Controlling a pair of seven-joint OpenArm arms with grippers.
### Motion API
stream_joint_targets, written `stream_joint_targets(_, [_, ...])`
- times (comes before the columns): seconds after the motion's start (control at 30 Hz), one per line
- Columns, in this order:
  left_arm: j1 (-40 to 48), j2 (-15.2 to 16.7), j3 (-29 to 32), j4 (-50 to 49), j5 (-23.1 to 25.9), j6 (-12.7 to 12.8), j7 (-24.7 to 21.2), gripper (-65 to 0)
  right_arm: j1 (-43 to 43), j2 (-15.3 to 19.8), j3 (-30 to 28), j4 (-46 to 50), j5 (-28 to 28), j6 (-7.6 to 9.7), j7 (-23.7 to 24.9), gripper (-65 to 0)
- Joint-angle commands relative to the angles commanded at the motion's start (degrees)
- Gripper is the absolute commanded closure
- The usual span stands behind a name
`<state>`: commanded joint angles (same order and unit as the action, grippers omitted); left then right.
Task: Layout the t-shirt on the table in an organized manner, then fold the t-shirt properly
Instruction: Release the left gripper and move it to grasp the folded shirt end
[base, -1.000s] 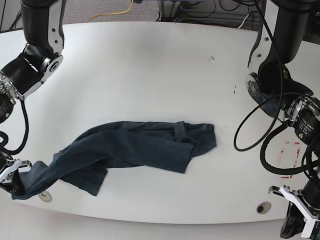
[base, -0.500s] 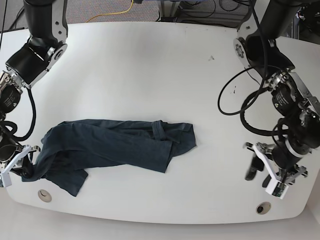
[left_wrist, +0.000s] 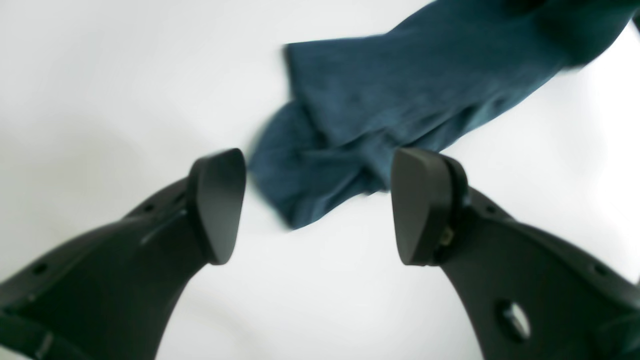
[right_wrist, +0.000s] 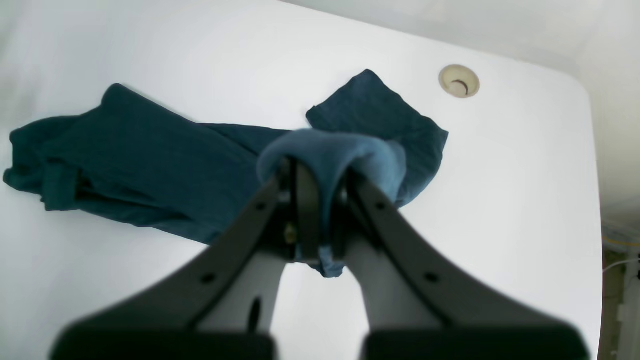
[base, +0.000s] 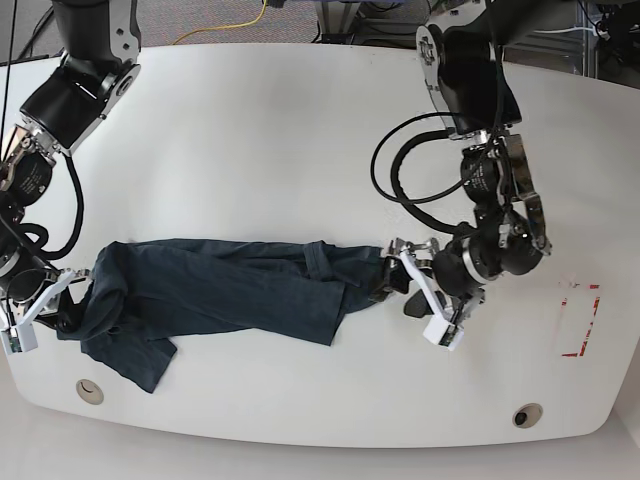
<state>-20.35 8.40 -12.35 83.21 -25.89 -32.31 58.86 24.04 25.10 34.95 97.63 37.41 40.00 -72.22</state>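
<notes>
The white tabletop carries the navy t-shirt, bunched in a long band across its near half. The right hand is clamped on a fold at one end — the left hand hovers spread wide at the other end, grasping nothing.

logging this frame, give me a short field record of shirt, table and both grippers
t-shirt: navy, bunched in a long crumpled strip, not spread flat
table: white, glossy
right gripper: shut on the shirt's end near a grommet hole
left gripper: open, empty, at the shirt's opposite end
red tape mark: bare, away from the shirt
</notes>
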Motion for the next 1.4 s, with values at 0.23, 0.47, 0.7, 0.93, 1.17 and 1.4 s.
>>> stream_joint_targets(0.23, [-0.97, 0.60, 3.43, -13.01, 0.18, 5.54, -14.15, -42.8, -1.41, 0.00, 0.09, 0.00, 0.00, 0.00, 0.00, -0.2])
stream_joint_targets(0.47, [-4.57, 0.60, 8.26, -25.14, -0.18, 8.97, -23.03, -42.8, -1.76, -0.09, 0.09, 0.00, 0.00, 0.00, 0.00, -0.2])
stream_joint_targets(0.7, [-7.65, 0.60, 11.69, -33.23, -0.18, 9.05, -29.01, -42.8, -2.73, -0.09, 0.09, 0.00, 0.00, 0.00, 0.00, -0.2])
stream_joint_targets(0.93, [-11.69, 0.60, 11.69, -42.99, -0.26, 9.32, -31.56, -42.8, -2.90, -0.09, 0.09, 0.00, 0.00, 0.00, -0.09, -0.2])
stream_joint_targets(1.17, [-12.75, 0.60, 11.87, -44.40, -3.52, 12.13, -31.38, -42.8, -2.90, -0.09, 0.09, 0.00, 0.00, 0.00, -0.09, -0.2])
stream_joint_targets(1.4, [-10.64, 0.60, 11.87, -36.48, -5.54, 12.75, -28.31, -42.8, -2.90, -0.18, 0.09, 0.09, 0.00, 0.00, -0.18, -0.2])
